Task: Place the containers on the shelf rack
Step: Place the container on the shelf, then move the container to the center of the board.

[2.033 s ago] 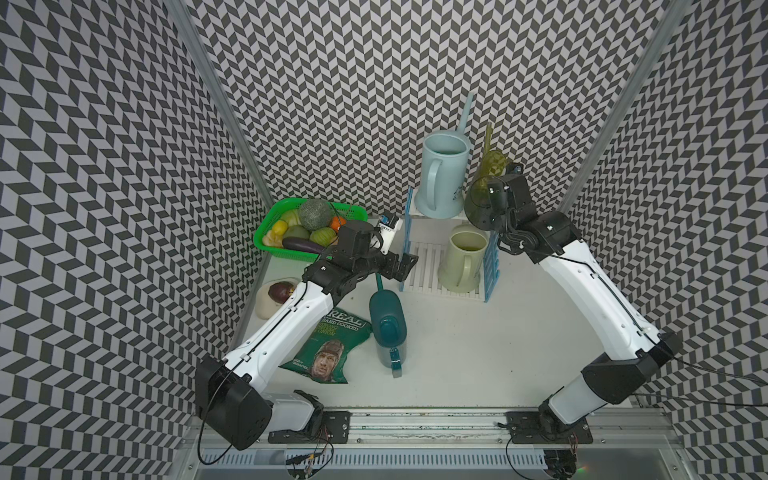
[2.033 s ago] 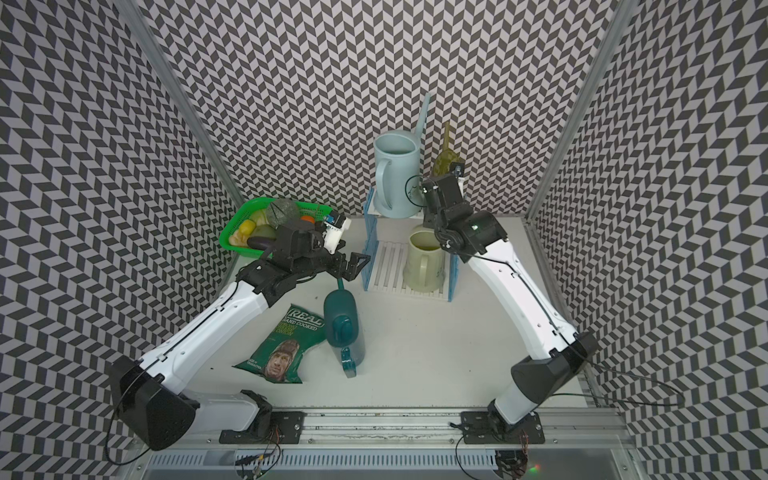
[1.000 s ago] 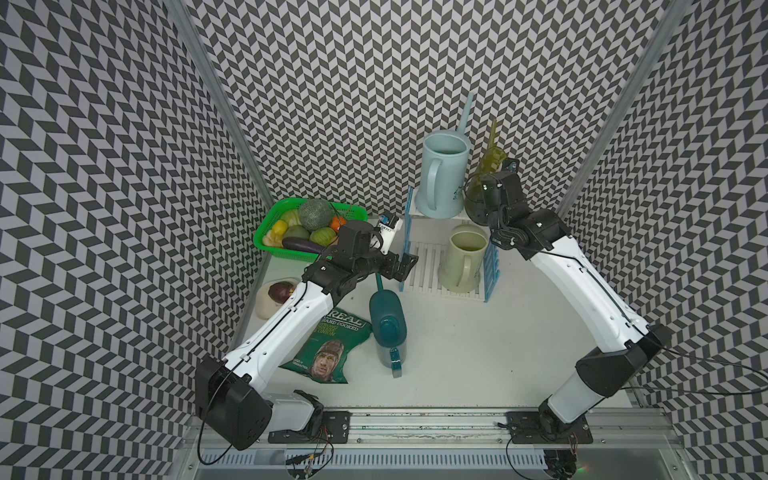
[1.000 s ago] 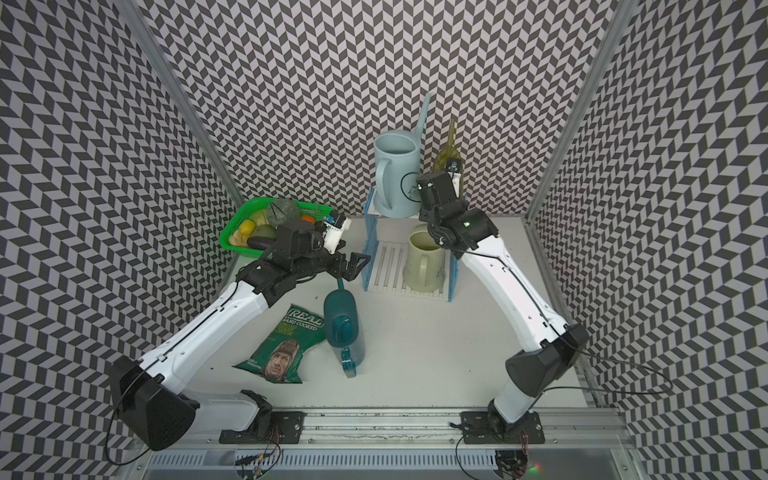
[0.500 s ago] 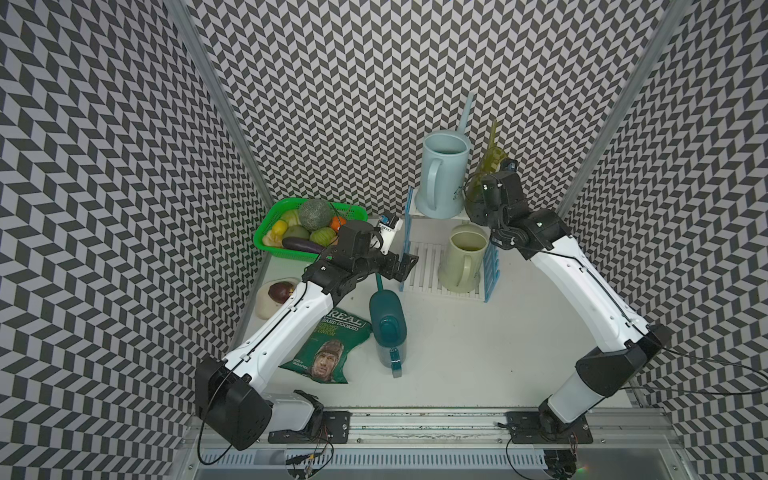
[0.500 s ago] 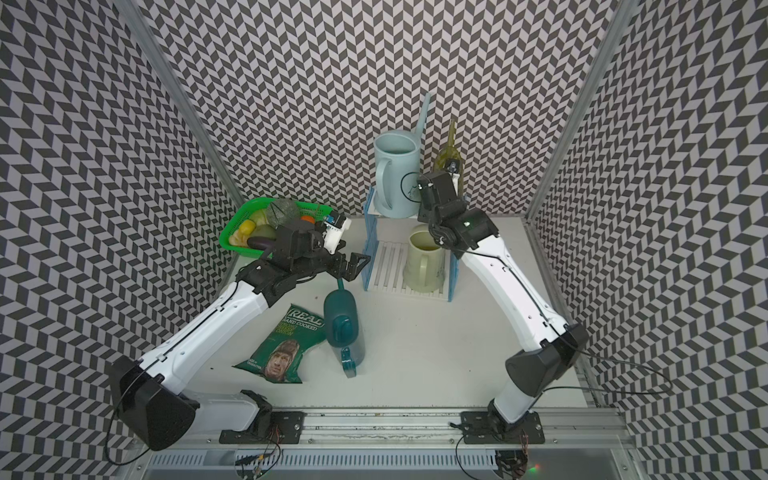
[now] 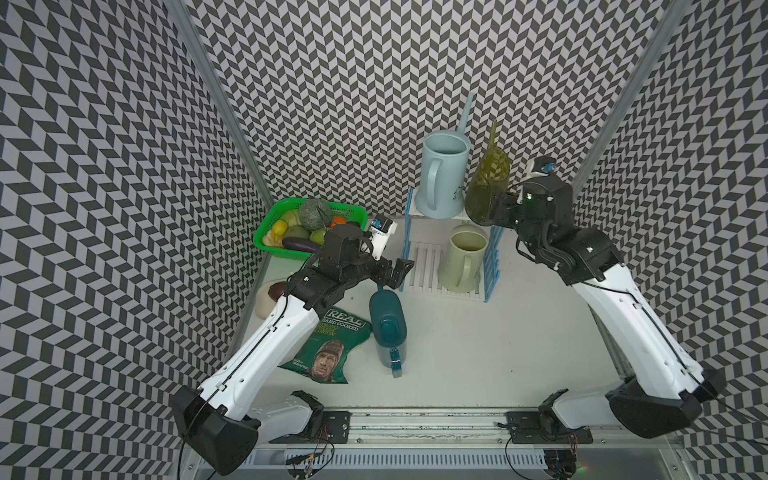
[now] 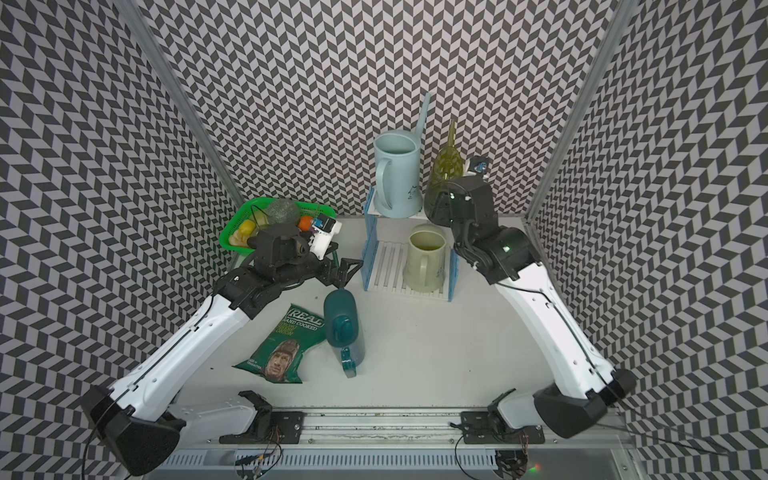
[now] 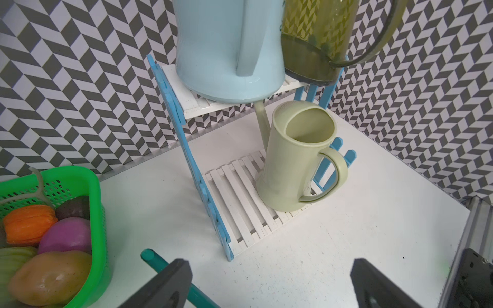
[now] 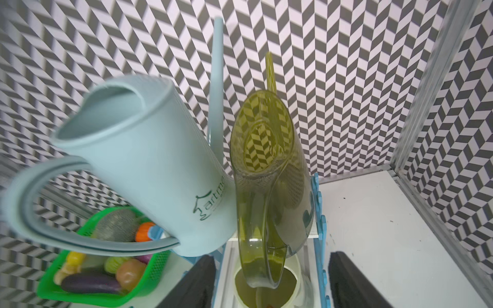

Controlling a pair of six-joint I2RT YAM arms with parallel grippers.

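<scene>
Shelf rack [image 7: 424, 266] holds three cans [image 7: 442, 178]; one teal can [image 7: 386, 320] on table [image 7: 498, 353].

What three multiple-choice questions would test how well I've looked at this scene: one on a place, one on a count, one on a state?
1. Where is the cream can?
A) in the basket
B) on the rack's lower shelf
C) on its top shelf

2. How many watering cans are there?
A) two
B) six
C) four

3. How is the teal can?
A) lying on its side
B) upright
C) held in a gripper

Answers:
1 B: it stands on the low white slats.
2 C: blue, olive, cream and teal.
3 B: its base rests on the table, with no gripper touching it.
</scene>
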